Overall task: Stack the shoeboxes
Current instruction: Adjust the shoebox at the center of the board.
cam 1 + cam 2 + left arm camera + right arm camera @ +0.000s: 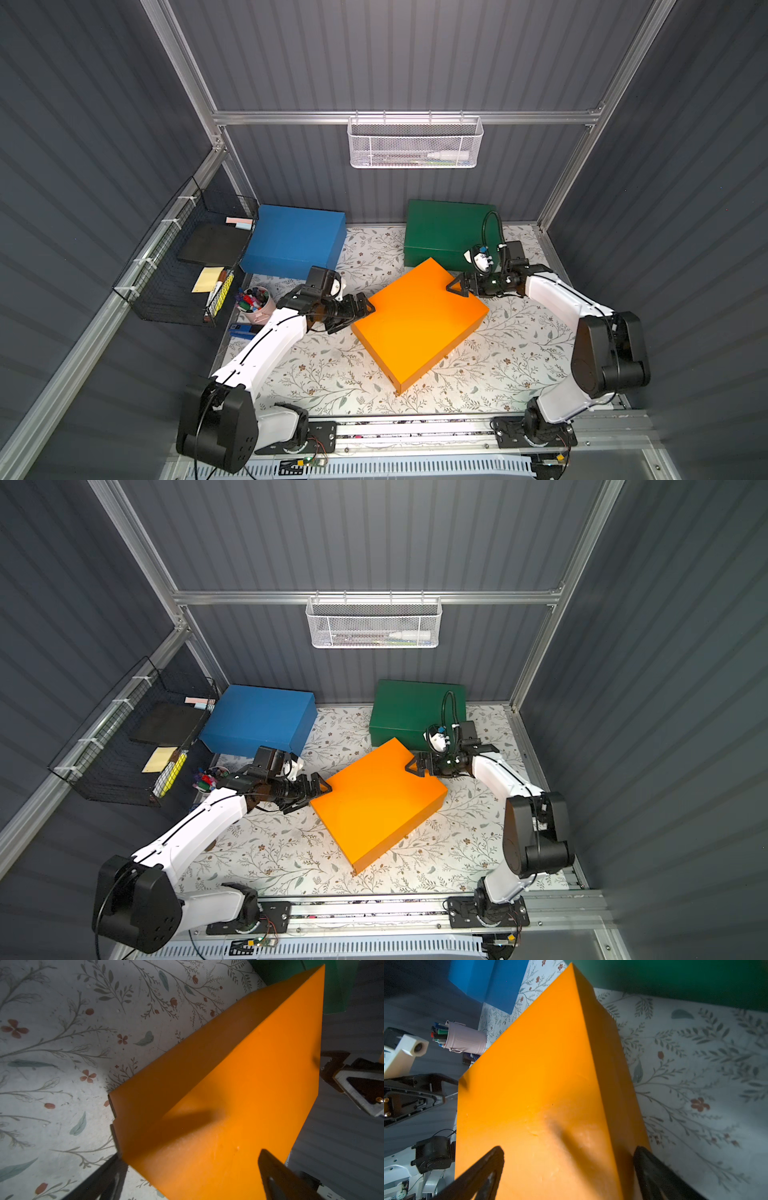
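The orange shoebox [419,320] [378,800] lies askew in the middle of the floral table. My left gripper [357,318] [190,1167] is open at its left corner, one finger [270,1176] over the lid, the other low beside the side wall. On the opposite far edge my right gripper [457,289] [569,1153] stands open too, with one finger [488,1167] above the lid and one against the side face. The blue shoebox [295,241] sits at the back left and the green shoebox [444,232] at the back right, both on the table.
A pink cup of markers [255,303] stands just left of my left arm, beside a black wire rack [187,257] on the left wall. A white mesh basket [413,143] hangs on the back wall. The arms' base rail [415,432] runs along the front edge.
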